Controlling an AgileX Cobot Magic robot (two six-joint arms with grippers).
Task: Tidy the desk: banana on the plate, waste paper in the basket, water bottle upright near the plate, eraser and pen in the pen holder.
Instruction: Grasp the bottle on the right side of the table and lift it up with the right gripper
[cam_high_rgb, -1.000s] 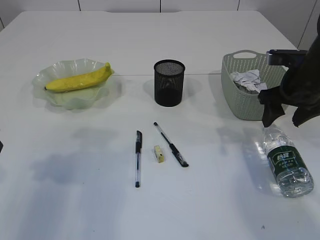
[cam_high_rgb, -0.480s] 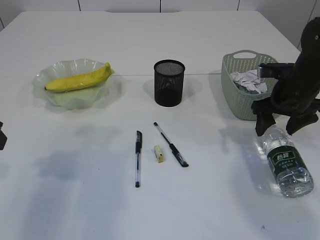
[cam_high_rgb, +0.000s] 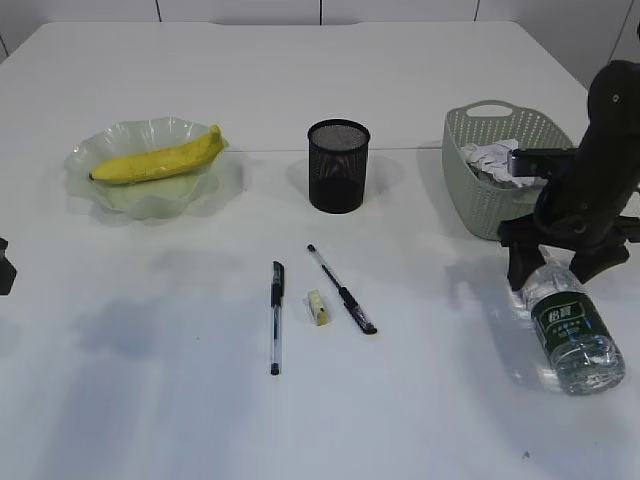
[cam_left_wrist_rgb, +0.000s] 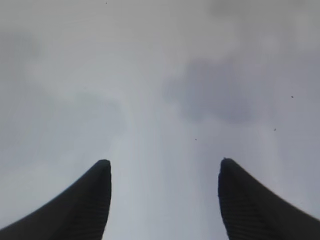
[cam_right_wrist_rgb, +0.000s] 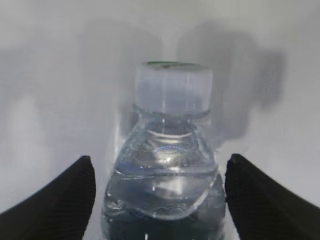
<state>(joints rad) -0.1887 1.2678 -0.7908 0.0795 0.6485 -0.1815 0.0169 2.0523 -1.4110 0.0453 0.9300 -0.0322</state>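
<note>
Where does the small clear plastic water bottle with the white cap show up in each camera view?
Exterior view: the clear plastic water bottle lies on its side at lower right, below the sage-green basket.
Left wrist view: not in it, only bare white desk.
Right wrist view: centre, white cap pointing away, between the open fingers.
Shared landmark: the right gripper straddling the bottle's neck.

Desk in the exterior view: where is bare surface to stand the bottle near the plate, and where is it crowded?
Bare desk lies in front of the plate, left of the pens, and between plate and pen holder. Crowded: the right side, where basket, lying water bottle and right hand bunch together.
</note>
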